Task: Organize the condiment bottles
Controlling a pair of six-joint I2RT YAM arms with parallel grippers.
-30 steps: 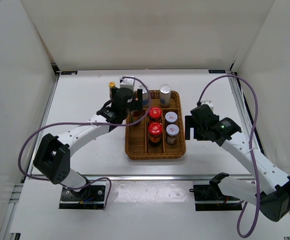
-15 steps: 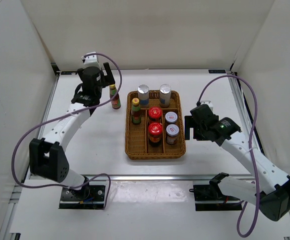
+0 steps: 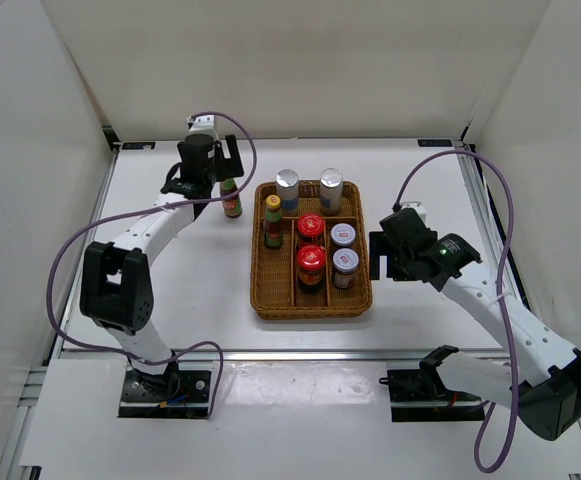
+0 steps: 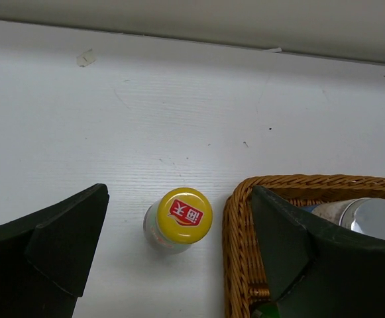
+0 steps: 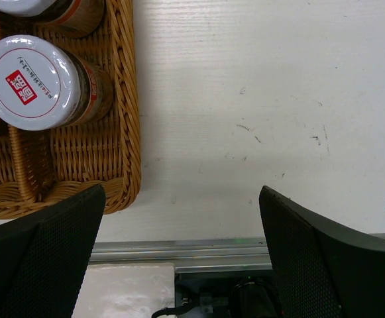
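A yellow-capped sauce bottle point(image 3: 232, 201) stands upright on the table just left of the brown wicker tray point(image 3: 311, 312). My left gripper point(image 3: 212, 173) hovers open above it. In the left wrist view its yellow cap point(image 4: 185, 214) lies between my spread fingers point(image 4: 65, 246), apart from both. In the tray stand two silver-capped bottles point(image 3: 287, 187), another yellow-capped bottle point(image 3: 272, 221), two red-lidded jars point(image 3: 310, 227) and two white-lidded jars point(image 3: 343, 236). My right gripper point(image 3: 378, 258) is open and empty beside the tray's right wall. Its wrist view shows a white-lidded jar point(image 5: 30, 80).
The tray's rim point(image 4: 234, 264) runs under my left gripper's right finger. White walls close the table at the back and sides. A metal rail point(image 5: 179, 253) marks the near edge below my right gripper point(image 5: 182, 192).
My left arm left the tray's left side, swung to the back-left corner, then shifted right over the loose yellow-capped bottle. The other yellow-capped bottle in the tray came into view. The right arm stayed still.
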